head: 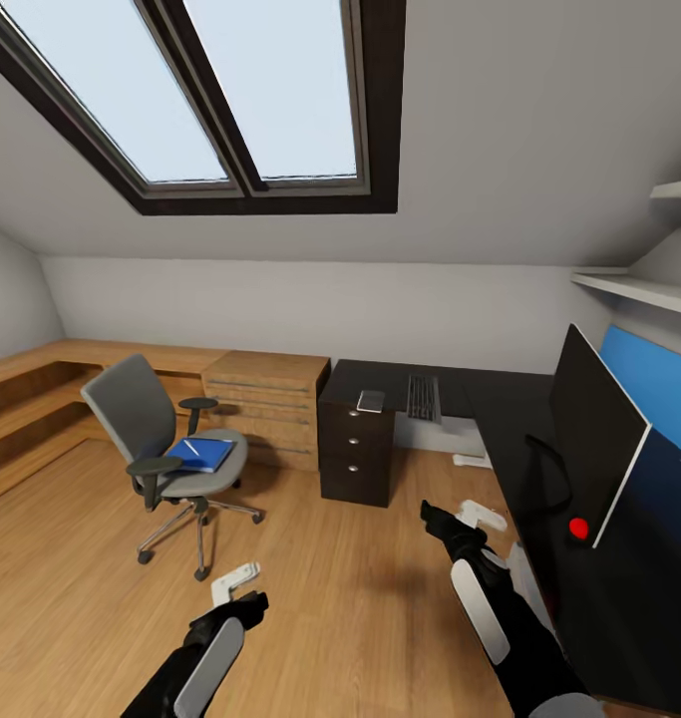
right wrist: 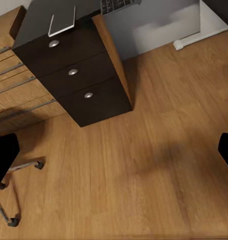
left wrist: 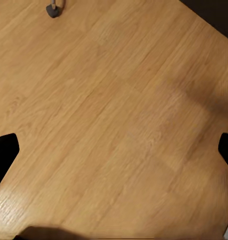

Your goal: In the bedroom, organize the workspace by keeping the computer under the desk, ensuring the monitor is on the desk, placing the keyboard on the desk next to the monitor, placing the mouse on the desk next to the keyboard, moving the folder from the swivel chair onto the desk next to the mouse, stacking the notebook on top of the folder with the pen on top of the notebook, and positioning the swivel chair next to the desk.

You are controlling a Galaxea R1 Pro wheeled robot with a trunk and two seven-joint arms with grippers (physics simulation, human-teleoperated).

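An attic bedroom with a sloped white ceiling, a dark-framed skylight (head: 250,100) and a wood plank floor (head: 360,608).

A dark L-shaped desk (head: 500,399) runs along the back wall and turns down the right side of the head view. Its left end sits on a block of three drawers (head: 356,454), each with a round silver knob.

The monitor (head: 594,439) stands on the right arm of the desk, a big black panel seen nearly edge-on and leaning, with its long side running away from the camera along the desk.

The grey swivel chair (head: 166,449) stands on the floor at the left, well apart from the desk, with its backrest to the left and its seat facing right toward the drawers.

The blue folder (head: 202,454) lies flat on the chair seat, with a thin white pen-like stick resting diagonally on top.

The keyboard (head: 422,396) lies on the back arm of the desk, its long side running from front to back.

A small flat grey object (head: 371,401) lies on the desk above the drawers, just left of the keyboard.

The left gripper (head: 242,588) hangs over bare floor, fingers spread apart and empty. The right gripper (head: 460,519) hangs over the floor beside the desk, fingers also apart and empty.
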